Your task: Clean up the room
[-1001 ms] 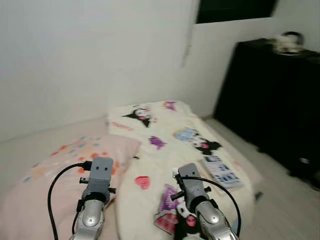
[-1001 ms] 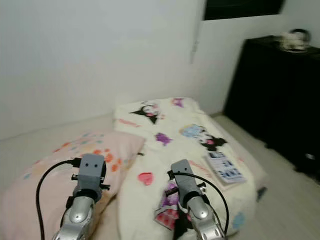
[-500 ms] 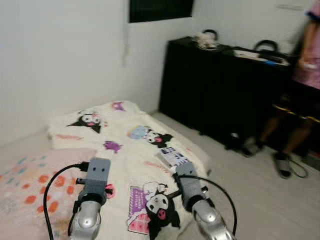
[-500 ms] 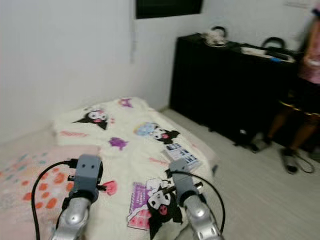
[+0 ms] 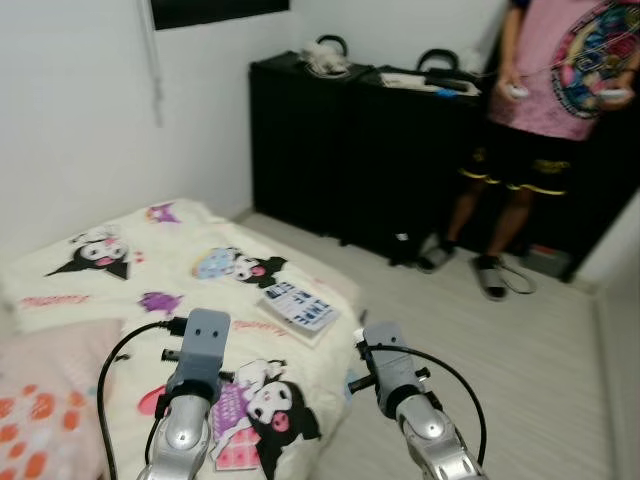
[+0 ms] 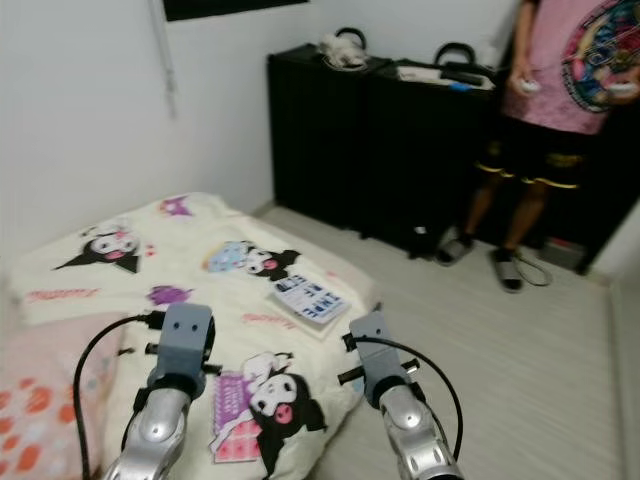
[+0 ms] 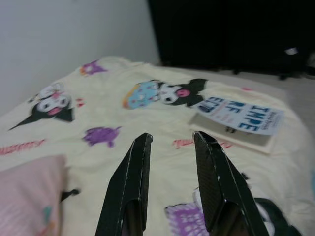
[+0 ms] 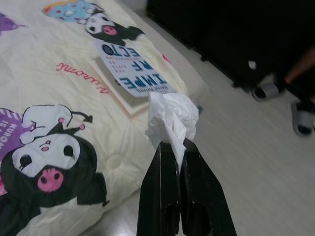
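My right gripper is shut on a crumpled white tissue, held above the edge of a floor bed and the pale floor. My left gripper is open and holds nothing; it hovers over the cream blanket printed with cartoon characters. A white and blue booklet lies flat on the blanket near the bed's right edge, ahead of both grippers. Both silver arms, the left arm and the right arm, reach forward at the bottom of the eye views.
A pink pillow with orange dots lies at the left. Black cabinets line the far wall with bags on top. A person in a pink shirt stands at the right before them. Pale floor stretches to the right of the bed.
The camera has swung to the right: the bed slid left in view, and the black cabinets and the person came in. Both arms swung along with the camera.
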Tool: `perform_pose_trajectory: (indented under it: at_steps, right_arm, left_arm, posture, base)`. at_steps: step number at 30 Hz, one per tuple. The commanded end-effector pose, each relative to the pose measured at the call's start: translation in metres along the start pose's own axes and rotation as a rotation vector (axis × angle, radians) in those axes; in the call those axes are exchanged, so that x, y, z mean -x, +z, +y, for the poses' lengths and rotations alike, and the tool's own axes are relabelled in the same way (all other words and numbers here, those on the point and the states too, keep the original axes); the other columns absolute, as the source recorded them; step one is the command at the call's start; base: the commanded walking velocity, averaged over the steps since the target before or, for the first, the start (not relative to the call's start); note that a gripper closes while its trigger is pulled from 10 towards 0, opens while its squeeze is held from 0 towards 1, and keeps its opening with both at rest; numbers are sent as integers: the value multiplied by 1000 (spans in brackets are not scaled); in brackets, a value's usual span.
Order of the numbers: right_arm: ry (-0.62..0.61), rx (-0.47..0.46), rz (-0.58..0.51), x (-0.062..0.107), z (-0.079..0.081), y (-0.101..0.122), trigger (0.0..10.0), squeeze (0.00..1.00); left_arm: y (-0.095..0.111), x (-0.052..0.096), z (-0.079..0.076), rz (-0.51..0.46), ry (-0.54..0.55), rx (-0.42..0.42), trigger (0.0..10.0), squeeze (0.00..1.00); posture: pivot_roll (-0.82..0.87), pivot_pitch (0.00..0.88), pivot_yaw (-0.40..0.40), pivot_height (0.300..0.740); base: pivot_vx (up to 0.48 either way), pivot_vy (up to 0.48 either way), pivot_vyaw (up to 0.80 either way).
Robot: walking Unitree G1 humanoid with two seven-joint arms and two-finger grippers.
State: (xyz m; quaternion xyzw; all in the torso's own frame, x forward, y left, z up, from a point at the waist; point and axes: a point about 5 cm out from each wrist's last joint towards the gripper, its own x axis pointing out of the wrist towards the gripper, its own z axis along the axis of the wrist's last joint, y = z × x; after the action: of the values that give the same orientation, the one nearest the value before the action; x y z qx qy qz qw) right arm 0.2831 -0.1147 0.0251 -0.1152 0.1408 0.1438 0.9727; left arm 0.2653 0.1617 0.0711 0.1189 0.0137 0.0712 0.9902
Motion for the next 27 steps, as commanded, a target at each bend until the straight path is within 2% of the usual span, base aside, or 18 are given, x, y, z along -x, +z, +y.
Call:
perform_pose_trajectory:
  at_steps: [1,27]
  right_arm:
    - [-7,3,14,1,-4,-4,10000,0]
    - [-19,2,23,0,-3,-3,10000,0]
  left_arm:
    - [-1,1,-2,1,-6,-12,10000,0]
    - [0,-1,-4,6,-34,-16,10000,0]
  posture:
    - [55,0,-53,740]
    - [57,1,-48,740]
  base:
    - [0,0,-800]
    - [0,0,-800]
